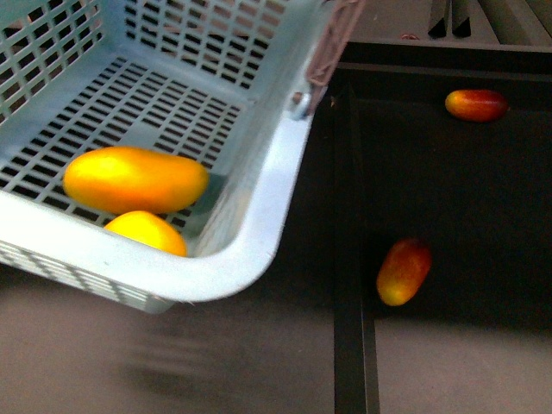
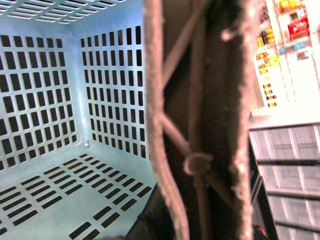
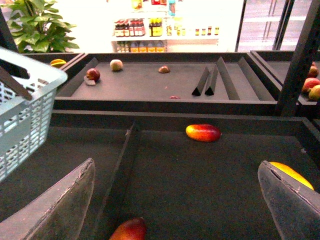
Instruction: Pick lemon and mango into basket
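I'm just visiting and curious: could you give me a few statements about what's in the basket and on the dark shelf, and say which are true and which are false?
1. The mango lies inside the basket. True.
2. The lemon sits on the dark shelf outside the basket. False: it is in the basket, beside the mango.
3. Two red-blushed fruits lie on the dark shelf. True.
4. The right gripper clamps a fruit. False: its fingers stand wide apart, nothing between them.

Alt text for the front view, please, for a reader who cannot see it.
A teal basket fills the left side, holding the mango and, touching it, the lemon. To its right, two red-blushed fruits lie apart in a dark bin. Part of a gripper shows at the basket's upper right rim.
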### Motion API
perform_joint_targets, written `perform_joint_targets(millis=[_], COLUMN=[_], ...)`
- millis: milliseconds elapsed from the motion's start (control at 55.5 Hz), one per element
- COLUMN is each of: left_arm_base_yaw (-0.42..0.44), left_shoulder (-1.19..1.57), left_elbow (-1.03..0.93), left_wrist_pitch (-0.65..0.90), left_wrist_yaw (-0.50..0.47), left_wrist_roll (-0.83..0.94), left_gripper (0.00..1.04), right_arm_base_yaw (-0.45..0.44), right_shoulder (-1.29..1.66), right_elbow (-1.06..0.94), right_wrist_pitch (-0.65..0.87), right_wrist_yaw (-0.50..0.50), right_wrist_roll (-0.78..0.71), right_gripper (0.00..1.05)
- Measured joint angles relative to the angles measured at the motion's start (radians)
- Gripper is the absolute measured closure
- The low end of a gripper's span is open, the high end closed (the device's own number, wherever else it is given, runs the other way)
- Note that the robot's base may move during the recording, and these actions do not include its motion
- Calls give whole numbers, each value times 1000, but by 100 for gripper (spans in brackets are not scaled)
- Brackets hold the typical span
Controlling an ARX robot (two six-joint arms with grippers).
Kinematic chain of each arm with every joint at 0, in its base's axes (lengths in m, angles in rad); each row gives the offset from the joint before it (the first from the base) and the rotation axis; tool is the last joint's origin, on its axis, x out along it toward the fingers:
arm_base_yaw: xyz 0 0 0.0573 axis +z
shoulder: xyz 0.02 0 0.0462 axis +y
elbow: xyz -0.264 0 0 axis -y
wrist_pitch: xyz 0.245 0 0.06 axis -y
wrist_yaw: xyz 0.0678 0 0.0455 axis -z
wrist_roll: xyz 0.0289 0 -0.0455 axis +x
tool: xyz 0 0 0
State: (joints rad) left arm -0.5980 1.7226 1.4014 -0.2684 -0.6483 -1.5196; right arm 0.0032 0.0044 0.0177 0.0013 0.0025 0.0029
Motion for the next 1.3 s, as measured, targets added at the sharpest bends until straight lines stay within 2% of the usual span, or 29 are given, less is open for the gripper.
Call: perform_joint_targets(millis=[108,379,631,847,1136,1298], left_arm_base_yaw=[82,164,215,205,188,188], left_shoulder=[75,287,383,394,370,317], left_elbow=[-15,41,98,68,-18,-61], left_wrist_pitch=[53,132,108,145,196,194], left_wrist_yaw=[73,237,246,298,301,261], left_wrist_roll=[-66,-125,-101,-115,-132,-128], left_gripper=[101,101,101,101,101,66], right_arm_base_yaw=[0,0,0,0,0,0], right_shoulder=[0,0,0,0,0,0], right_elbow=[0,0,0,0,0,0], right_wrist_pitch=[0,0,0,0,0,0], right_wrist_yaw=[-3,-2,-2,-2,-2,-2], right_wrist_roll=[0,0,0,0,0,0], right_gripper=[9,9,9,9,9,9])
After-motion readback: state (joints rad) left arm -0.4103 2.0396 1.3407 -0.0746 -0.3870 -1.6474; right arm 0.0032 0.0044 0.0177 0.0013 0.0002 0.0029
